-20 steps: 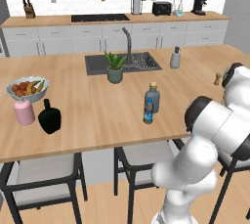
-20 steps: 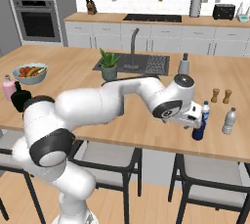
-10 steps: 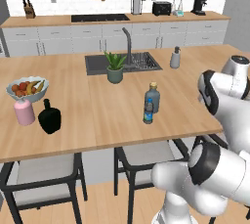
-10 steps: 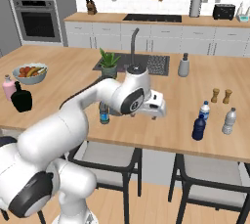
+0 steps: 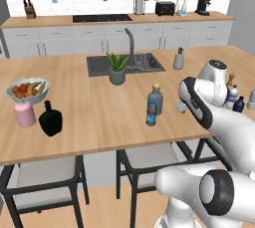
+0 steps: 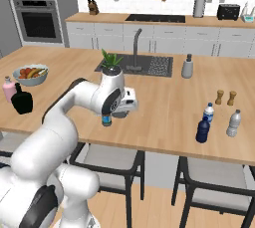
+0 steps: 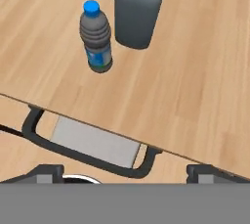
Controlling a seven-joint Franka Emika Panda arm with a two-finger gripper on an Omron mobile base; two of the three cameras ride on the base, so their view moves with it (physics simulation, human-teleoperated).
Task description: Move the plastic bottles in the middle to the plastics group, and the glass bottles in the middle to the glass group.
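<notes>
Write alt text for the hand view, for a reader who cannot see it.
Seen from above, a small clear bottle with a blue cap stands beside a taller grey-blue bottle on a wooden counter; a chair shows below its edge.

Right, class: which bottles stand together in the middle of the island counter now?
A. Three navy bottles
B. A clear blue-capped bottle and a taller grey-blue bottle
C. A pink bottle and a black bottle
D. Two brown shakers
B: the hand view shows the small blue-capped bottle beside the taller grey-blue bottle.

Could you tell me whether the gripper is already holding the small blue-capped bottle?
No, the small blue-capped bottle stands free on the counter beside the grey-blue bottle.
</notes>
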